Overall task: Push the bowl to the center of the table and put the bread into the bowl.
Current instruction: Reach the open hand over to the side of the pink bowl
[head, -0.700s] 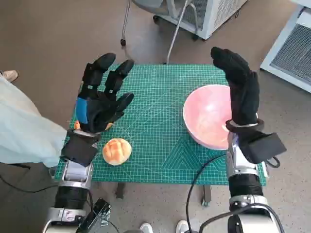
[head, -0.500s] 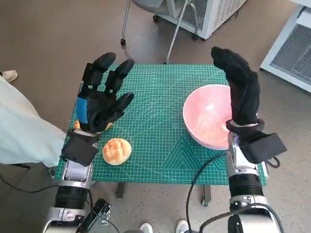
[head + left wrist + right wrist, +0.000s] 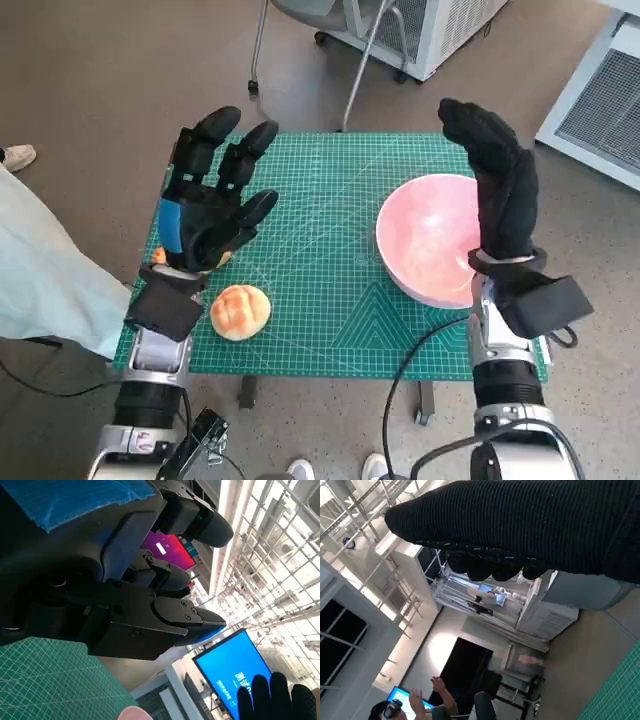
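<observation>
Left hand: my left hand is raised above the left part of the table, fingers spread wide and holding nothing — the blue tape on its back faces the head camera.
Right hand: my right hand in the knitted glove stands upright over the right rim of the bowl, fingers straight and close together, pointing to the far side, with nothing in them; whether the glove touches the rim I cannot tell.
Bowl: the pink bowl sits on the right part of the green cutting mat, off centre, upright and with nothing inside it.
Bread: the round golden bread roll lies on the mat near the near-left corner, just on the near side of my left palm — well apart from the bowl.
Other item: a small orange thing peeks out at the left edge of the mat, mostly hidden under my left hand.
Surroundings: a person's pale-clothed leg shows at the left; the right wrist view shows a person seated far off by a blue screen.
</observation>
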Available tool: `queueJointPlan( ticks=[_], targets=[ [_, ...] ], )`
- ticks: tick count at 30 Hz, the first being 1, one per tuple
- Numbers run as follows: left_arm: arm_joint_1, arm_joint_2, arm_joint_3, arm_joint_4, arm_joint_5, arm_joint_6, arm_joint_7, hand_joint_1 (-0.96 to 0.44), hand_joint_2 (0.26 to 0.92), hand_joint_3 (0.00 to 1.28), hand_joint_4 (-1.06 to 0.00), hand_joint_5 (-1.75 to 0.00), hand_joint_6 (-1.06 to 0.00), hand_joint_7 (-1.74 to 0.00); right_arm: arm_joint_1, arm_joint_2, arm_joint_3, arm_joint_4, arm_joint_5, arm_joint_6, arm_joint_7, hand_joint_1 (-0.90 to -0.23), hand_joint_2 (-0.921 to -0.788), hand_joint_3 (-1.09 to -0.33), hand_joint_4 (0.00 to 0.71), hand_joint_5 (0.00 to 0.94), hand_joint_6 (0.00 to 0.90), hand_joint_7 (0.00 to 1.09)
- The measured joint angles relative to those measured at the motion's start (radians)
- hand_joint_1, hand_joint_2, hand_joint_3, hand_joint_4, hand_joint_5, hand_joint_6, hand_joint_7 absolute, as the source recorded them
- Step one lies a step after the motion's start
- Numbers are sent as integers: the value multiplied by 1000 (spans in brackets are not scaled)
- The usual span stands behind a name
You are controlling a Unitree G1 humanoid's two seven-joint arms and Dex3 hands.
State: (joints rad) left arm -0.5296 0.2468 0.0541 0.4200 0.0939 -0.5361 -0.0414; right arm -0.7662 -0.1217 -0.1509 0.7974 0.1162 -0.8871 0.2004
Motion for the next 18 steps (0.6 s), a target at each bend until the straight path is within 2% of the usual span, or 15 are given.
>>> queueJointPlan(
  ticks=[5, 8, 13, 18],
  targets=[
    [-1, -2, 0, 1, 0, -1, 0, -31, 921, 180, -272, -524, -176, -785, 2, -5, -3, -5, 1, 0, 0, -469, -921, -627, 389, 0, 113, 821],
    [-2, -6, -1, 1, 0, -1, 0, -31, 921, 180, -272, -525, -177, -784, 2, -22, -18, -2, 23, 0, 13, -467, -921, -621, 393, 2, 122, 809],
    [-2, -8, 0, 1, 0, -4, 1, -34, 921, 177, -272, -526, -179, -782, -1, -77, -69, 60, 57, -15, 31, -463, -921, -618, 400, 3, 163, 742],
    [-2, -8, 0, 1, 4, -5, 5, -47, 921, 173, -271, -527, -181, -782, -3, -141, -124, 172, 55, -37, -11, -445, -921, -629, 388, 20, 179, 700]
  ],
)
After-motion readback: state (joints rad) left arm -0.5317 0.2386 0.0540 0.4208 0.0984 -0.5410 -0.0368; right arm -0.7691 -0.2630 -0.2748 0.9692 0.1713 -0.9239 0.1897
